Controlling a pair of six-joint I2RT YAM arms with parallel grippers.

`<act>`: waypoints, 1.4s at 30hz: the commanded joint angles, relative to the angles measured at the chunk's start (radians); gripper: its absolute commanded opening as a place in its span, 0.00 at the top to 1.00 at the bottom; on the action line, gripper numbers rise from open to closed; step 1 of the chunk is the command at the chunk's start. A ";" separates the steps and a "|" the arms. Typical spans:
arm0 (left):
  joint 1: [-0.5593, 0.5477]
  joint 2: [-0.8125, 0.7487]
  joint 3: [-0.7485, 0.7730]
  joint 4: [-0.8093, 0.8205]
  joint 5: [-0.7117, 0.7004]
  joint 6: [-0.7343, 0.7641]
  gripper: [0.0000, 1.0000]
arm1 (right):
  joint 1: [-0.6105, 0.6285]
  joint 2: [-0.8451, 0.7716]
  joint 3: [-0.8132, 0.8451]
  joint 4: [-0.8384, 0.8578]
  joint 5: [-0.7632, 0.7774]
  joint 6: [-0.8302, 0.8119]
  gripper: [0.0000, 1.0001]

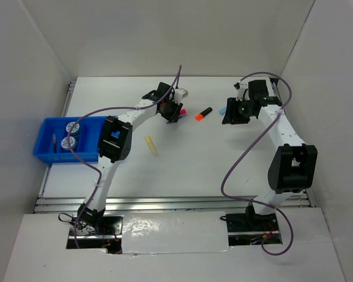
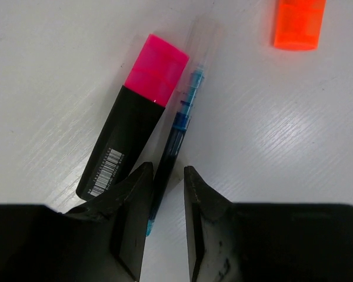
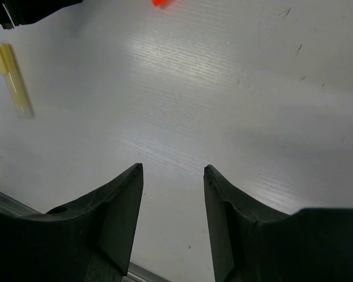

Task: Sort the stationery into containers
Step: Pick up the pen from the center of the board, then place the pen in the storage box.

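Left wrist: left gripper (image 2: 168,176) narrowly parted astride blue pen (image 2: 175,138) beside pink marker (image 2: 135,123); right gripper (image 3: 173,176) spread

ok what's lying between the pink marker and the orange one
A thin blue pen, right beside the pink marker; past it, bare table to the orange marker. Left wrist view.

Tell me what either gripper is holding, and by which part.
Nothing is held. The left gripper straddles the thin blue pen near one end, gap showing; the right gripper is open, empty.

Pen (image 2: 172,141) beside marker (image 2: 132,120); rolls (image 1: 74,127) in tray (image 1: 52,157)
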 commanded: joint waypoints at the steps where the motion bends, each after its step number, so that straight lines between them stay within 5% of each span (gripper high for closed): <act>1: -0.008 0.032 0.032 -0.018 0.008 0.013 0.61 | -0.035 -0.036 0.022 -0.017 -0.019 0.002 0.47; 9: -0.103 -0.003 -0.037 -0.059 -0.090 0.065 0.72 | -0.038 -0.038 0.022 -0.011 -0.023 0.004 0.47; 16: -0.157 -0.041 -0.099 -0.126 -0.126 -0.019 1.00 | -0.042 -0.064 0.001 0.000 -0.031 0.004 0.47; 25: -0.151 -0.260 -0.283 -0.081 -0.104 -0.122 1.00 | -0.038 -0.105 -0.018 0.009 -0.056 0.014 0.47; 30: -0.083 -0.552 -0.466 0.014 0.025 -0.166 1.00 | -0.037 -0.142 -0.041 0.017 -0.069 0.014 0.48; 34: 0.085 -0.771 -0.551 -0.017 0.120 -0.250 1.00 | -0.031 -0.159 -0.068 0.021 -0.079 0.014 0.48; 36: 0.263 -0.820 -0.576 -0.074 0.218 -0.246 1.00 | -0.026 -0.173 -0.088 0.026 -0.083 0.014 0.47; 38: 0.474 -0.882 -0.580 -0.144 0.264 -0.188 1.00 | -0.019 -0.181 -0.105 0.037 -0.082 0.014 0.48; 42: 0.713 -0.932 -0.576 -0.260 0.238 0.004 1.00 | -0.019 -0.178 -0.124 0.050 -0.068 0.010 0.47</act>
